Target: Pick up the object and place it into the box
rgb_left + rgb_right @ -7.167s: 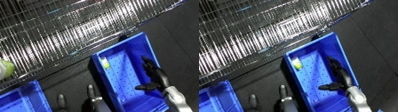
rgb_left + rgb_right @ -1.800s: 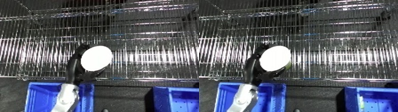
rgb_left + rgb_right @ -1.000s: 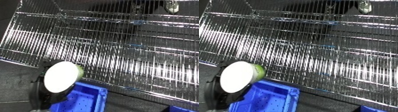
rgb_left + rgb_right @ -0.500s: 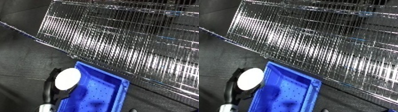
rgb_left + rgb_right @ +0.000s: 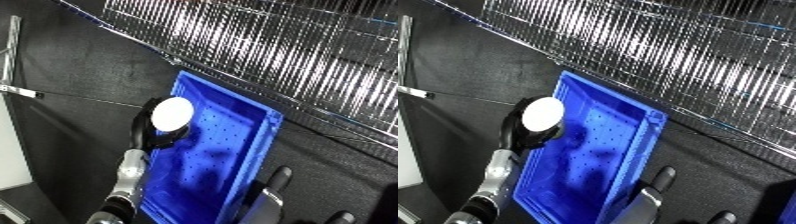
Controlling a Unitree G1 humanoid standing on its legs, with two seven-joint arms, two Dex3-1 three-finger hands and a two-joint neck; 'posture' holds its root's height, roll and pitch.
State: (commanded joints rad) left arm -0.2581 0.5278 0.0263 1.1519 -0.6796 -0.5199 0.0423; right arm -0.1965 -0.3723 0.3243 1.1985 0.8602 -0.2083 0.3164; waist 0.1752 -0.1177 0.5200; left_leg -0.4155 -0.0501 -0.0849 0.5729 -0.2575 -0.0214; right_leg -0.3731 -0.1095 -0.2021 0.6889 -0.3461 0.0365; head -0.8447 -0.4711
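Nearest to us, at the lower edge, our right robot hand (image 5: 271, 192) rises into view by the blue bin's near right corner. Only two dark fingertips and part of the pale wrist show, so we cannot tell whether it is open or curled.

To the left, our white and silver left forearm (image 5: 127, 177) reaches up from the bottom edge along the bin's left wall. At its end our left robot hand (image 5: 147, 134) has its black fingers and thumb curled round a pale, round, ball-like object (image 5: 171, 114), which glares nearly white under the light. The object is held at the bin's left rim, partly over the inside of the bin, towards its far end, and we cannot tell whether it touches the rim.

The rectangular blue plastic bin (image 5: 631, 150) lies slanted across the view, its floor dotted with small holes. It rests on a dark grey floor (image 5: 80, 75).

Beyond the bin's far end, a shiny metal wire rack (image 5: 293, 55) runs diagonally across the upper right. At the far left edge stands a pale upright panel (image 5: 11, 145).
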